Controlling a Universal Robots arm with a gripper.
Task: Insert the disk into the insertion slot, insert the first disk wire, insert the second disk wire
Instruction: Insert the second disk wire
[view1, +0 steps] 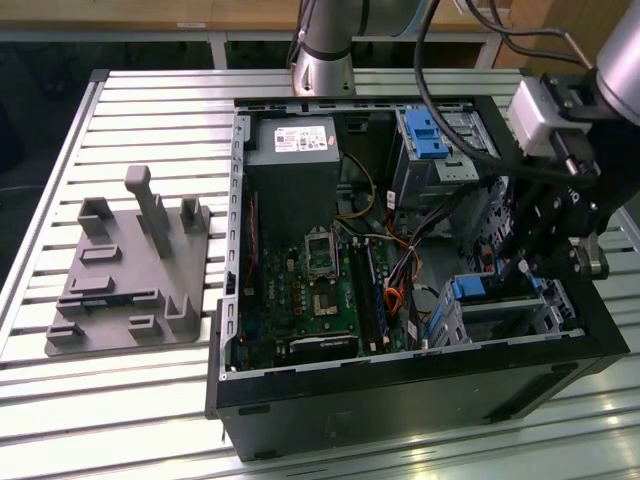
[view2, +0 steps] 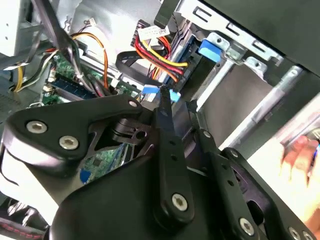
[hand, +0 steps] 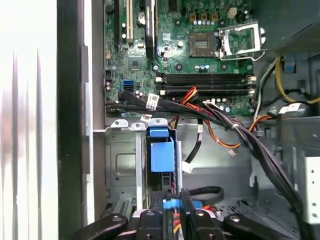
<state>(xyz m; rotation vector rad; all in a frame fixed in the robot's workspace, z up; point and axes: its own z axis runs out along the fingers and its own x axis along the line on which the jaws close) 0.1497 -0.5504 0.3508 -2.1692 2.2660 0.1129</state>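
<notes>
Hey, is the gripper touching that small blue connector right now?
Not touching. In the second wrist view the gripper fingertips are still open at the small blue connector; the first wrist view agrees.

The computer case (view1: 400, 380) lies open on the worktop (view1: 150, 400). A fixture plate (view1: 130, 275) lies on the worktop at the exterior view's left, apart from the case. Inside the case, the motherboard (view1: 320, 300) lies between the power supply (view1: 292, 165) and the insertion slot (view1: 500, 310), where the pincer (view1: 520, 268) hangs.

Insertion slot (view1: 497, 312) — bare silver sheet metal; end effector (view2: 165, 107) — matt black.
</notes>
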